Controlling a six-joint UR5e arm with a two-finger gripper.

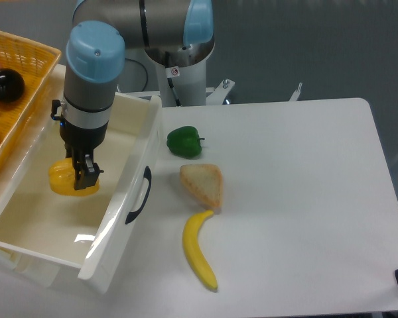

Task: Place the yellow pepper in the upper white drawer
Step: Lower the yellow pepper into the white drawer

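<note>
Pepper (66, 181) in your drawer (129, 199)
Right of it, back to front: second pepper (184, 142), bread (203, 184), banana (199, 249).
</note>
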